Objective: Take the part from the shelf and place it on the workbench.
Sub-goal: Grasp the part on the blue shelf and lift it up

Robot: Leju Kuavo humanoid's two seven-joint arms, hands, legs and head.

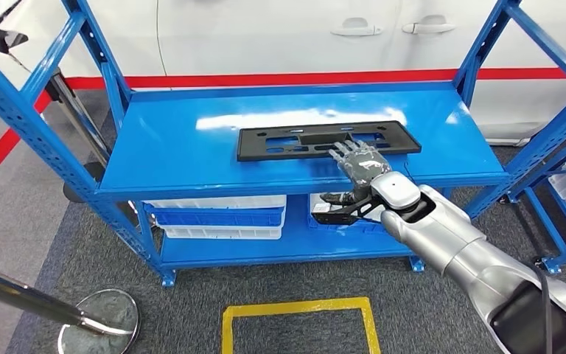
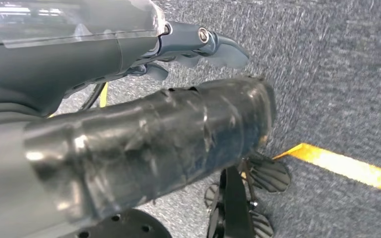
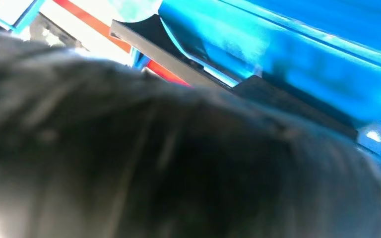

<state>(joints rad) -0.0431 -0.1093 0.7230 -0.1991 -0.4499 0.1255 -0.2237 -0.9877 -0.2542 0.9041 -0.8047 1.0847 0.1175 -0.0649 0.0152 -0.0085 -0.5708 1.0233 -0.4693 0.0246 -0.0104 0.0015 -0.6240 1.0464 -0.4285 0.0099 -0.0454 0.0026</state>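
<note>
Black plastic part (image 1: 328, 141), long and flat with cutouts through it, is lying on the top level of the blue shelf (image 1: 169, 151), a bit right of centre and closer to the front than the back edge. So if you're wondering where your task piece is, it's on that shelf top.

Your right hand (image 1: 360, 164) is reaching over the front edge with its fingers (image 1: 348, 150) stretched out flat on top of the part's near edge, touching it. The thumb hangs under the shelf lip, in front of the lower level. Fingers are spread and nothing is wrapped in them, so you can call that hand open, resting on the part rather than holding it. From the right wrist camera you mostly get a dark blur up close, with the part (image 3: 297, 101) as a dark slab against shiny blue shelf metal.

Your left hand (image 2: 144, 69) shows up in the left wrist camera, hanging over grey carpet with a yellow floor line (image 2: 347, 167) nearby. The fingers look loosely extended with nothing in them, so open too.

Other stuff you can see from the head camera: white and blue bins (image 1: 217, 215) on the lower level, a yellow taped square (image 1: 298, 324) on the carpet in front of the shelf, a chrome stanchion base (image 1: 99, 321) at bottom left, a red barrier belt (image 1: 302, 77) behind the shelf and a white car (image 1: 302, 33) beyond it.
</note>
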